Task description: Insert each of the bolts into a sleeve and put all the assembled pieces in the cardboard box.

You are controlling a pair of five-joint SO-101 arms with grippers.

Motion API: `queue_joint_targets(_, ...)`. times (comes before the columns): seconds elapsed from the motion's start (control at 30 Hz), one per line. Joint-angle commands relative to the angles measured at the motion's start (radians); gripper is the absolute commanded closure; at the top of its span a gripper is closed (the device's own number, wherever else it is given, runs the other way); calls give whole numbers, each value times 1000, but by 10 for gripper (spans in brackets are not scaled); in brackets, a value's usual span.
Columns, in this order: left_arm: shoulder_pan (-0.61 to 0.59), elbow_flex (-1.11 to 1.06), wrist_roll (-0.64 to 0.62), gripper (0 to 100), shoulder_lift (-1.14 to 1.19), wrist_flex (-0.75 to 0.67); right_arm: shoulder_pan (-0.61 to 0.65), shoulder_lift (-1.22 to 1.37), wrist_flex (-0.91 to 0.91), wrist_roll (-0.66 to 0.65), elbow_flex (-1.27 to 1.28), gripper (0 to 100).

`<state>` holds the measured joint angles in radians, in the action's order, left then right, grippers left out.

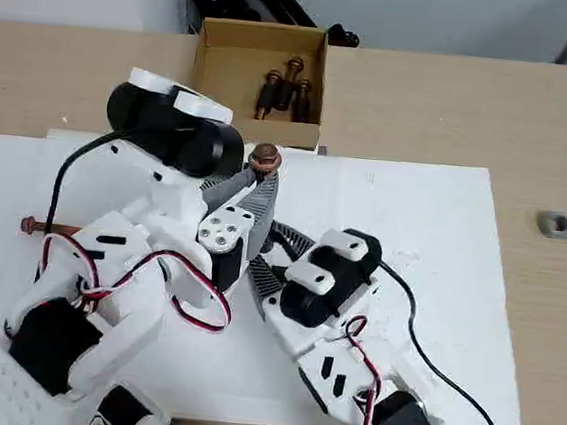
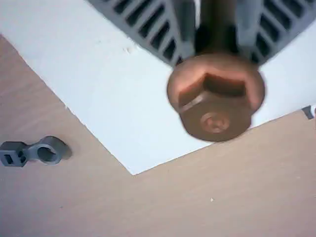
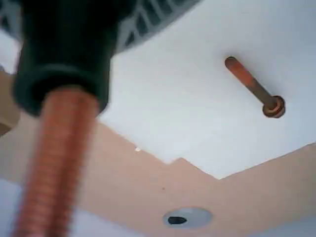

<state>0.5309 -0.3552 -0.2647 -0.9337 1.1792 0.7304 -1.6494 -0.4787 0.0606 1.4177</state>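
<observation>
High view: three assembled pieces (image 1: 285,92) lie in the box (image 1: 217,66). Left jaws pinch a bolt (image 1: 265,156) just short of it. Right jaws pinch a sleeve (image 3: 64,54) with thread poking through. A loose bolt (image 1: 36,226) waits at left.

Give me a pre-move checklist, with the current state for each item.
1. Left gripper shut on the bolt just behind its head: ok.
2. Bolt through the sleeve: ok, the thread sticks out past it.
3. Sleeve pushed fully up to the head: cannot tell.
4. Room in the cardboard box: ok, three assembled pieces lie to one side with bare floor beside them.
5. Held bolt near the box: ok, its head sits just in front of the near wall.
6. All bolts sleeved: not ok, a loose bolt lies bare on the white sheet.
</observation>
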Motion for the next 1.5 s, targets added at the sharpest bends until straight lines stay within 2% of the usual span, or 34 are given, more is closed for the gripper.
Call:
queue_joint_targets(0.0,-34,8,8,994,-5,-9,-12,-12,27,11,-54,997)
queue_joint_targets(0.3,-61,-41,-34,994,-6,-40,-8,-12,21,77,-57,996)
queue_joint_targets(0.7,-15,-33,-37,994,-5,-64,-7,-10,19,77,-52,996)
queue_joint_targets(1.47,-17,-108,-54,994,-5,-68,-7,-8,19,77,-57,996)
